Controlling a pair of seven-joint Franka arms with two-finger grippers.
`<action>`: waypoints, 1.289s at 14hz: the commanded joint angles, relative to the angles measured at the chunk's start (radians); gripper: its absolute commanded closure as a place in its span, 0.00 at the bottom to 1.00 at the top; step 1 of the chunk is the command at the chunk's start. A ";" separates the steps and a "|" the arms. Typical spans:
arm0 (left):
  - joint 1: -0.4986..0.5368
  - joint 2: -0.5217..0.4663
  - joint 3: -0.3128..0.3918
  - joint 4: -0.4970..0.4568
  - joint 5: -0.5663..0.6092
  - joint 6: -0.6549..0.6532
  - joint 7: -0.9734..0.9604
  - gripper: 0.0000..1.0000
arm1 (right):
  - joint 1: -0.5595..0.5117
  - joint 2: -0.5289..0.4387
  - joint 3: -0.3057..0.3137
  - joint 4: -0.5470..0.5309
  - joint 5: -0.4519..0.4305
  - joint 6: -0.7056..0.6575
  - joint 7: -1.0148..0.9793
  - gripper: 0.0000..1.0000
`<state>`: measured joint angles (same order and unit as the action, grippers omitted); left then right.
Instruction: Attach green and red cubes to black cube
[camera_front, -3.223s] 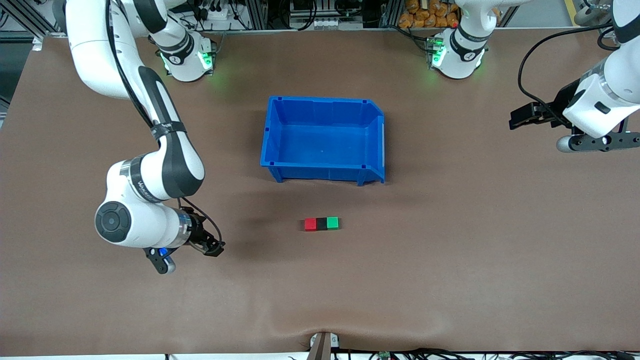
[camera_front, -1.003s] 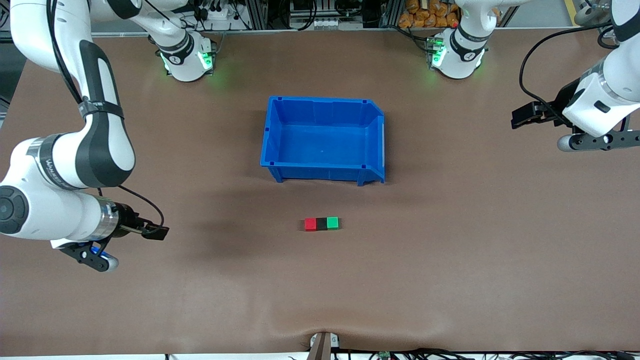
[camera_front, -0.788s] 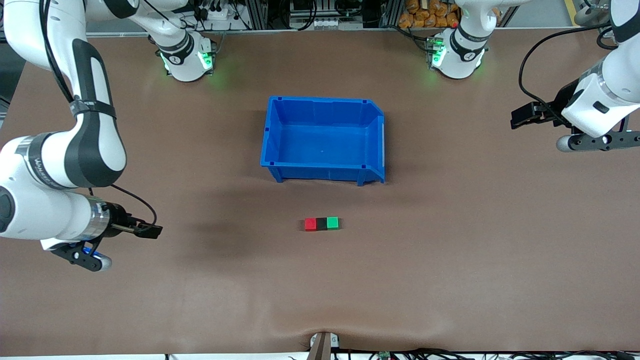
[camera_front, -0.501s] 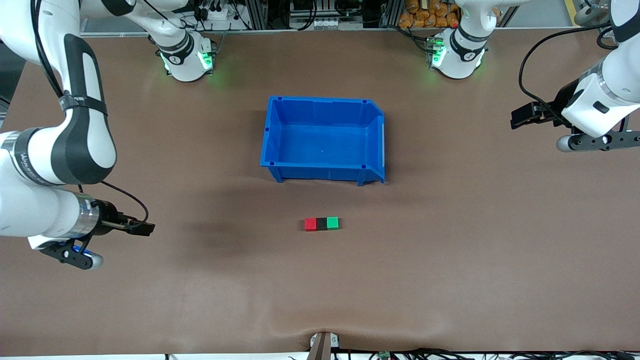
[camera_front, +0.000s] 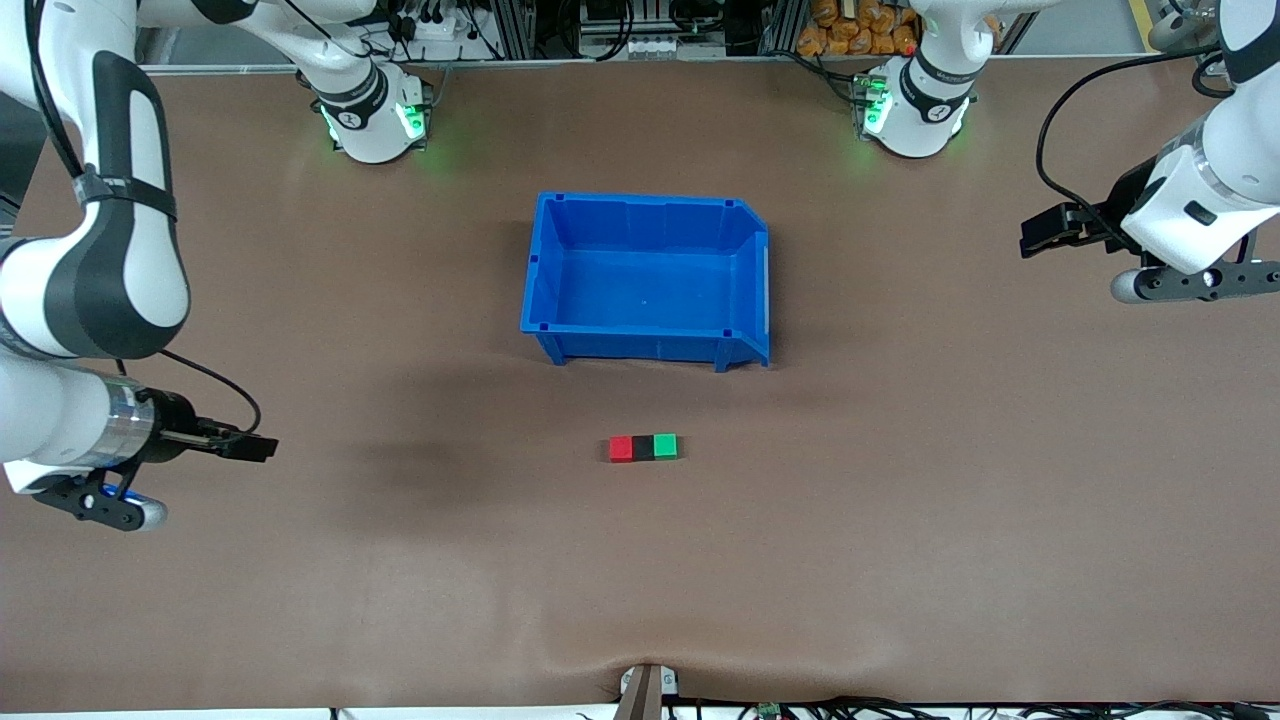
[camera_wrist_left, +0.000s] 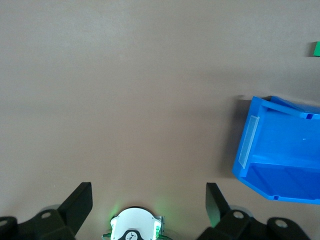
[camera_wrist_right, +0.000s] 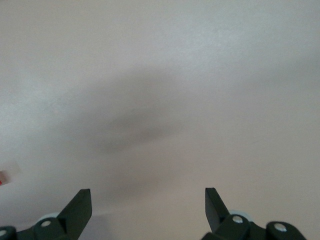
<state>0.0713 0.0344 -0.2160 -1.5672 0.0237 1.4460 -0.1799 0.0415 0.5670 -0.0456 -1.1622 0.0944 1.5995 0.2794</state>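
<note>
Black cube (camera_front: 643, 447) sits on the surface nearer the camera than the blue bin (camera_front: 648, 278), red cube (camera_front: 621, 449) and green cube (camera_front: 665, 445) touching either side, job looks done, left gripper (camera_front: 1040, 236) and right gripper (camera_front: 255, 448) wide and empty, well apart.

cubes (camera_front: 643, 447) touching in row, nearer than bin (camera_front: 545, 270)

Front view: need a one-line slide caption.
Red cube, black cube and green cube joined in a row near the blue bin; both grippers open, off at the table ends.
</note>
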 joint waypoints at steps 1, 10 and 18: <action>0.001 -0.002 -0.020 0.016 0.045 0.000 0.010 0.00 | -0.034 -0.042 0.020 -0.030 -0.015 -0.007 -0.042 0.00; 0.012 -0.024 -0.029 0.001 0.052 0.045 0.135 0.00 | -0.068 -0.099 0.018 -0.034 -0.039 -0.024 -0.118 0.00; 0.013 -0.051 -0.023 -0.011 0.019 0.082 0.132 0.00 | -0.100 -0.179 0.020 -0.057 -0.058 -0.078 -0.204 0.00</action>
<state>0.0752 0.0176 -0.2394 -1.5547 0.0632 1.5119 -0.0629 -0.0324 0.4381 -0.0461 -1.1694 0.0522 1.5288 0.1013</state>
